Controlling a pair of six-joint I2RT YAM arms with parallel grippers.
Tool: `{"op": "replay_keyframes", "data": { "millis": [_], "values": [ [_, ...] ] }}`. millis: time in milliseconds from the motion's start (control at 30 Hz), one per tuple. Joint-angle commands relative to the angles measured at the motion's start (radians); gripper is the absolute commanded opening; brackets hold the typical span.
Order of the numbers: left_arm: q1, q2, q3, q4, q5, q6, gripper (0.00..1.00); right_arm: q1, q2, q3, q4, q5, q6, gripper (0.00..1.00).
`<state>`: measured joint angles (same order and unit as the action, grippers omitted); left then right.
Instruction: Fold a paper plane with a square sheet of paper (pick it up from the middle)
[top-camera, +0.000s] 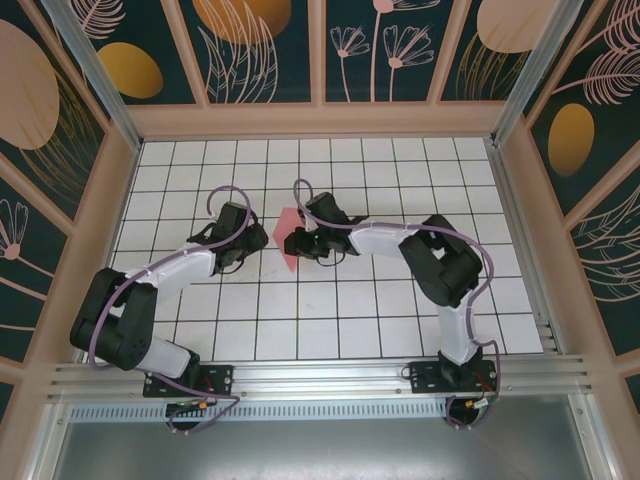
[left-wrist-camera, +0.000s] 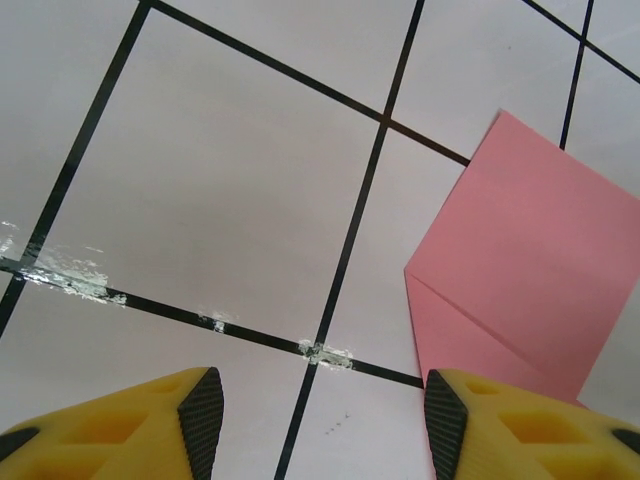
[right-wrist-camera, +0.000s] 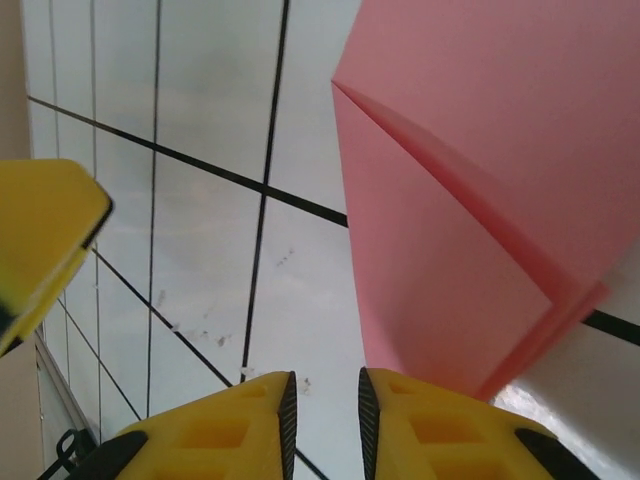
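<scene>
Plainly creased, the paper (top-camera: 289, 238) lies a little left of the middle of the top view, on the white gridded table (top-camera: 400, 300), between the two arms' tips. In the left wrist view it takes up the right side of the frame, with a diagonal fold line running down across its lower part. In the right wrist view a doubled layer ends in a blunt corner at the right edge.

It looks very light, thin and limp. It should bend at a touch, slide easily on the smooth tiles and crumple if pinched hard. A doubled edge is probably the stiffest place to hold. An edge lying flat on the table would be hard to get a finger under.

The left gripper (left-wrist-camera: 322, 405) has its fingers well apart with bare table between them, one pad at the sheet's lower edge. The right gripper (right-wrist-camera: 325, 405) has its fingers nearly together, a thin slit left between them and nothing in it, with the paper just to their upper right.
</scene>
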<state>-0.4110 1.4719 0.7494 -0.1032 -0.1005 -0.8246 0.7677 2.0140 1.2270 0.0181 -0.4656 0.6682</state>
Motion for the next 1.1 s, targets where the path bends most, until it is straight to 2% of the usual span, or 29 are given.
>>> {"op": "replay_keyframes", "data": {
  "millis": [0, 233, 400, 567, 667, 767, 933, 1067],
  "values": [
    [0.006, -0.019, -0.013, 0.040, 0.023, -0.017, 0.58, 0.004, 0.042, 0.040, -0.016, -0.066, -0.002, 0.26],
    [0.008, -0.010, -0.011, 0.046, 0.034, -0.013, 0.58, 0.000, 0.077, 0.043, -0.079, -0.085, -0.056, 0.25],
    [0.006, -0.013, -0.011, 0.043, 0.041, -0.007, 0.59, -0.048, 0.086, 0.035, -0.270, -0.048, -0.276, 0.21],
    [0.008, -0.020, -0.015, 0.066, 0.075, -0.004, 0.58, -0.173, -0.033, -0.055, -0.321, -0.024, -0.477, 0.22],
    [0.007, -0.020, -0.016, 0.098, 0.115, 0.005, 0.57, -0.200, -0.126, -0.067, -0.308, -0.027, -0.541, 0.22],
    [0.008, -0.025, -0.012, 0.107, 0.138, 0.008, 0.57, -0.200, -0.195, -0.078, -0.260, -0.033, -0.488, 0.23],
    [0.007, -0.033, -0.024, 0.145, 0.155, -0.014, 0.57, -0.180, -0.214, -0.142, -0.105, -0.008, -0.176, 0.23],
    [0.007, -0.023, -0.026, 0.168, 0.185, -0.025, 0.56, -0.138, -0.202, -0.201, 0.032, -0.013, -0.005, 0.21]
  ]
}}
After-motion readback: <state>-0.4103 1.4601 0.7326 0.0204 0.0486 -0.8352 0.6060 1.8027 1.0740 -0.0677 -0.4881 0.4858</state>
